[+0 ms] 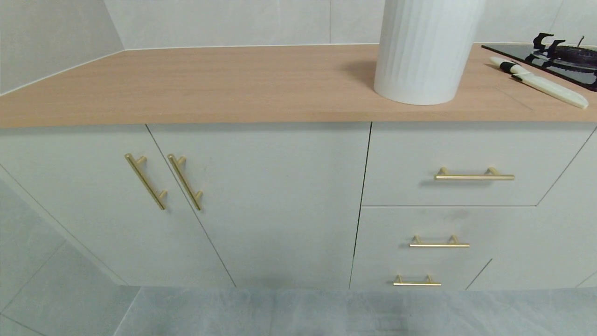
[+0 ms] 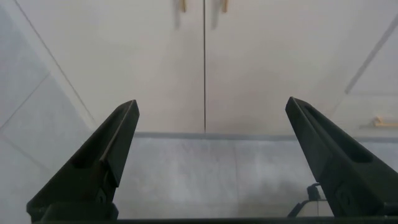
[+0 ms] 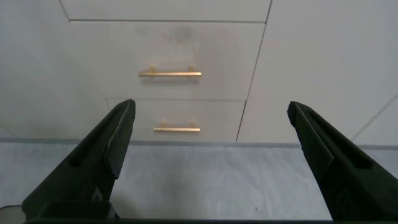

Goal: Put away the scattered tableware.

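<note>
A white-bladed knife (image 1: 538, 81) with a black band on its handle lies on the wooden countertop (image 1: 210, 84) at the far right, beside the stove. A tall white ribbed container (image 1: 426, 49) stands on the counter to its left. My left gripper (image 2: 208, 112) is open, held low in front of the double cabinet doors (image 2: 205, 62) and above the floor. My right gripper (image 3: 211, 112) is open too, facing the lower drawers (image 3: 171, 68) with gold handles. Nothing sits between either pair of fingers.
A black stove top (image 1: 555, 58) with a burner grate fills the counter's far right corner. Below the counter are two doors with gold handles (image 1: 163, 182) on the left and three drawers (image 1: 473, 176) on the right. Grey tiled floor (image 1: 280, 312) lies in front.
</note>
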